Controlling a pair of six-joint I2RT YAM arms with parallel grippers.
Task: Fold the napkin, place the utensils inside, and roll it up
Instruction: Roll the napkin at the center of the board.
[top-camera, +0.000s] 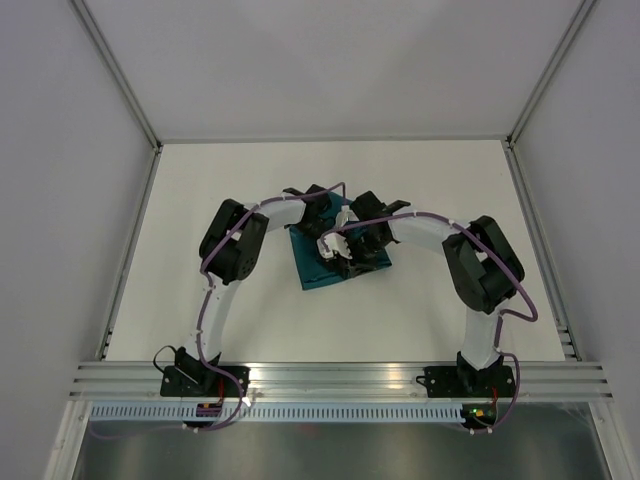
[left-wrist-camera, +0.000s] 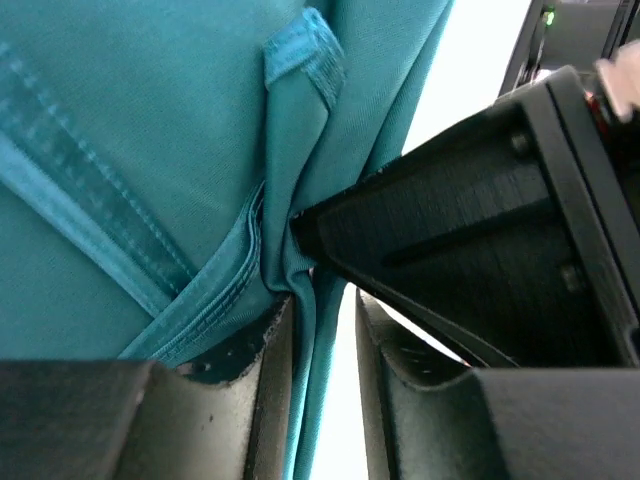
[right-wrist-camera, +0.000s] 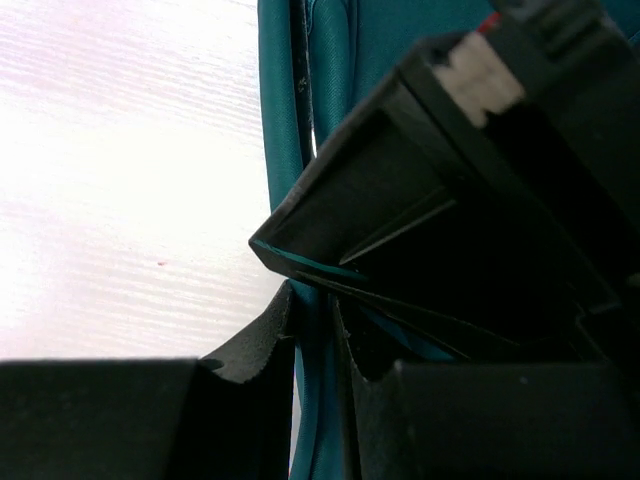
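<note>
Napkin: the teal napkin (top-camera: 316, 270) lies about mid-table, well in from every edge, folded to a small rectangle set askew to the edges of the table (top-camera: 210, 200).
Cloth up close: thin, faintly shiny and creased, with a stitched hem (left-wrist-camera: 90, 190) running across it. Several layers gather into a narrow fold.
Left gripper: the left gripper (left-wrist-camera: 325, 400) sits low on the napkin with its jaws only a little apart. The gathered fold runs up between them and lies against one finger (left-wrist-camera: 250, 390). A sliver of bright table shows between the cloth and the other finger, so from here it looks loose, not pinched.
Right gripper: the right gripper (right-wrist-camera: 318, 390) has its jaws close together on a strip of the same cloth. The strip fills the gap between the fingers (right-wrist-camera: 250, 370), and it looks clamped.
Where they meet: the two grippers face each other over the napkin. The tip of a right finger presses into the fold just ahead of the left fingers.
Arms: the left arm (top-camera: 235, 245) and right arm (top-camera: 485, 265) bend inward from the near edge and cover much of the cloth from above.
</note>
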